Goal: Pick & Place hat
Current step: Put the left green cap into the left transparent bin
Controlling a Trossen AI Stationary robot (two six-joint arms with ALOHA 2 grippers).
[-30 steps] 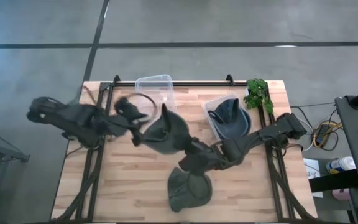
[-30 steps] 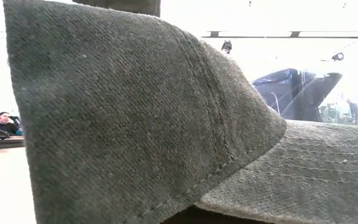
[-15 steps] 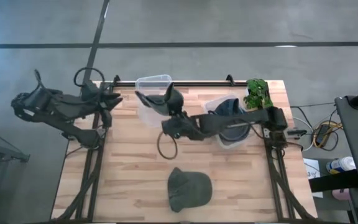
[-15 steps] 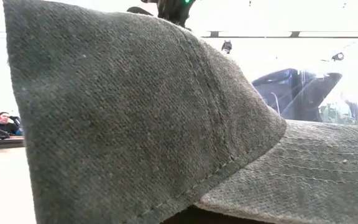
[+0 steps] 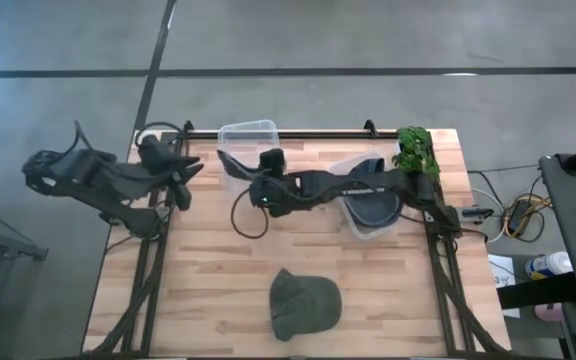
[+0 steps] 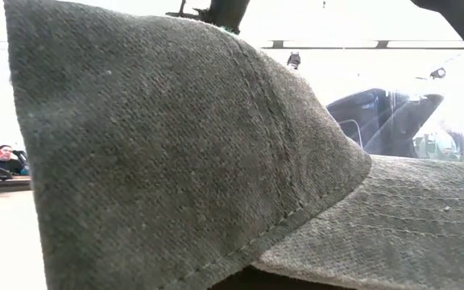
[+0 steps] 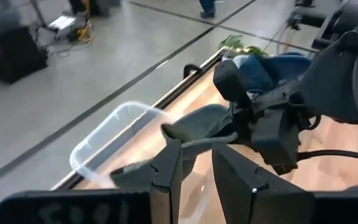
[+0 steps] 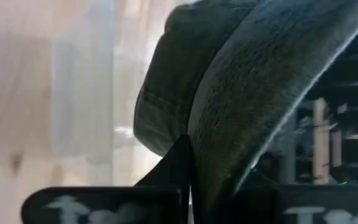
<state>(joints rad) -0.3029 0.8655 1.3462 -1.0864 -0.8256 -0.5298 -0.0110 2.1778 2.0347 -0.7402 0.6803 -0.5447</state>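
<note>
- the right gripper [image 5: 255, 186] is clamped on a dark hat [image 5: 240, 165], pinching its cloth at the edge; the right wrist view shows the hat [image 8: 229, 93] bunched directly ahead of the closed fingers
- the held hat hangs just past the fingertips, over the mouth of the clear bin [image 5: 247, 135] at the table's back edge, so the drop point looks to lie straight beyond the tool
- the right arm stretches lengthwise across the table towards the left arm's side
- the left gripper [image 7: 197, 155] waits just off that side with its fingers apart and nothing between them, looking at the bin [image 7: 114, 134]
- a second hat [image 5: 305, 303] lies well in front of the right gripper, at the front of the table, untouched
- i judge the right arm the one to finish this placement
</note>
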